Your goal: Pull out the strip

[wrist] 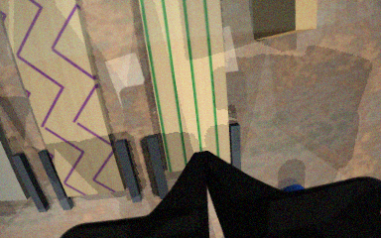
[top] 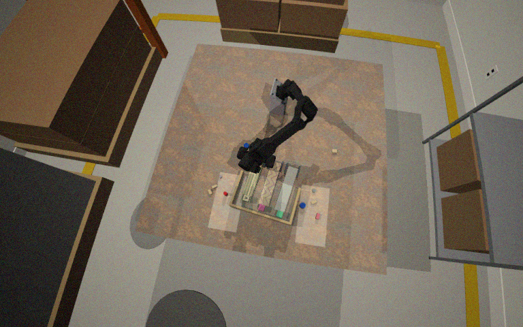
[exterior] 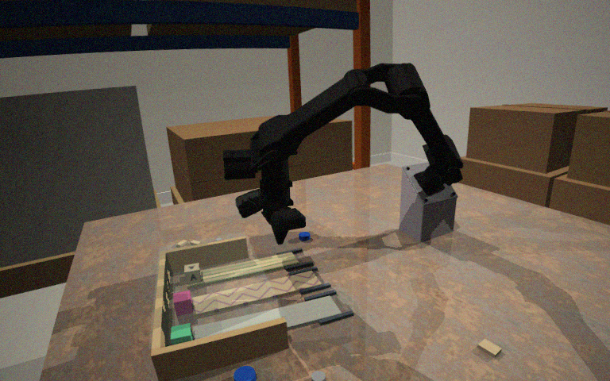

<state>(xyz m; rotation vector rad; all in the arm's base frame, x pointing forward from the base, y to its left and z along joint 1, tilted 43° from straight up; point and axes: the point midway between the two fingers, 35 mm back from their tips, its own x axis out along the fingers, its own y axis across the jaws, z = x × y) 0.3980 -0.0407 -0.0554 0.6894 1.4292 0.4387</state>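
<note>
In the exterior view, a black arm (top: 287, 133) (exterior: 333, 101) arching from a grey base (top: 274, 85) (exterior: 408, 220) at right, down to the middle of the frame. At its end, the pincer (top: 257, 157) (exterior: 280, 241) (wrist: 201, 158), pointing downward above the table (top: 216, 96) (exterior: 368, 269) (wrist: 298, 114), fingers together, with nothing between them.

At lower left of the same view, a wooden tray (top: 262, 216) (exterior: 220, 348) (wrist: 306, 15), open on the side toward the arm. Inside, three strips side by side: green-lined strip (top: 252, 184) (exterior: 252, 267) (wrist: 189, 89) farthest back, zigzag strip (top: 268, 189) (exterior: 256, 291) (wrist: 64, 89) in the middle, grey strip (top: 287, 191) (exterior: 310, 311) (wrist: 11, 178) nearest.

At the left end of the green-lined strip, the cube marked A (top: 245, 197) (exterior: 192, 273), untouched by the pincer. At the left end of the zigzag strip, a pink cube (top: 261, 207) (exterior: 182, 302); by the grey strip, a green cube (top: 280, 214) (exterior: 181, 332). Beside the strips' open ends, short dark rails (top: 298, 169) (exterior: 336, 317) (wrist: 235, 144).

In the wrist view, closed fingertips at lower centre, overlapping the near end of the green-lined strip in the picture. At lower right there, partly hidden by a finger, a blue disc (top: 246, 145) (exterior: 304, 236) (wrist: 294, 187).
</note>
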